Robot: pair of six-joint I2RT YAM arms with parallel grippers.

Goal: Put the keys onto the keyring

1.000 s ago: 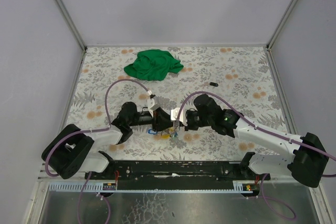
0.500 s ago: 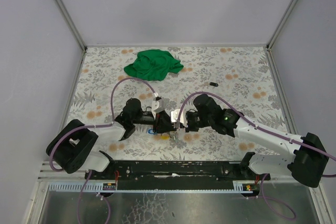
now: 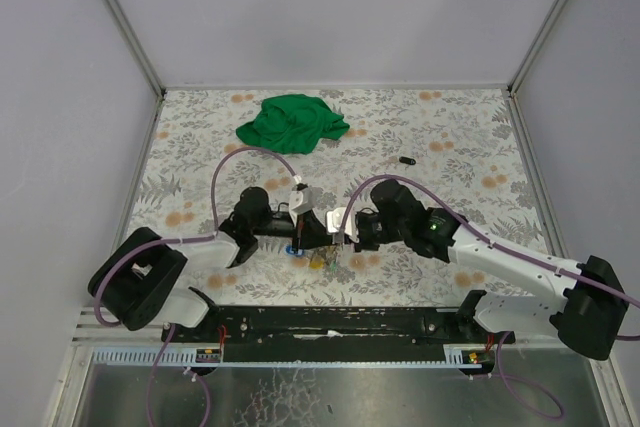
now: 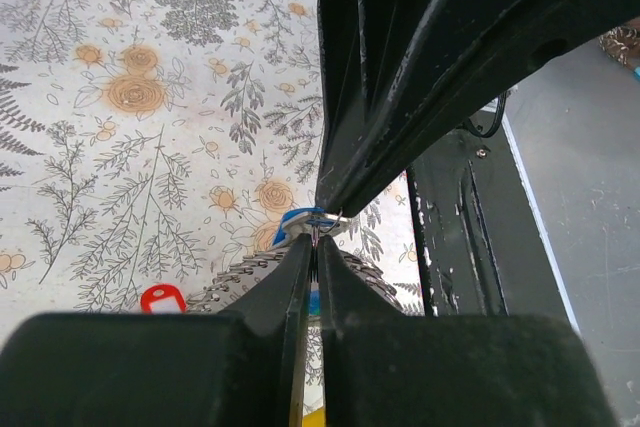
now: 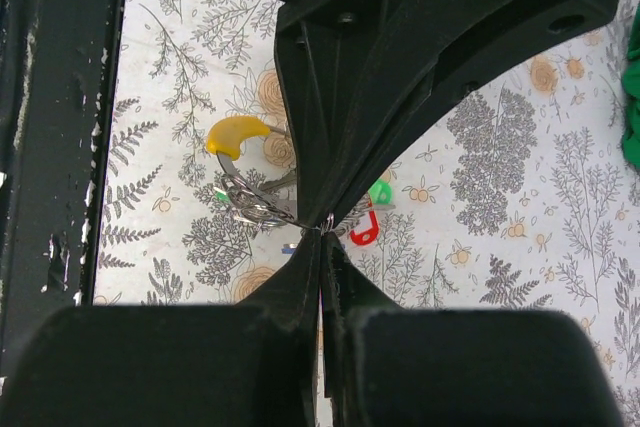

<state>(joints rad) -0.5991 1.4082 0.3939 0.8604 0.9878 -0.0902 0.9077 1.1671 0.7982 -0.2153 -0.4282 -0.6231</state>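
From above, the left gripper [image 3: 316,234] and right gripper [image 3: 346,238] meet tip to tip over the keys [image 3: 321,259] near the table's [image 3: 450,137] front edge, but only the wrist views show both jaws pinched shut on the keyring [image 5: 252,204]

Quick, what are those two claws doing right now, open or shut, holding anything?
Left gripper: shut, tips at the blue key; whether it grips cannot be told.
Right gripper: shut, apparently pinching the keyring.
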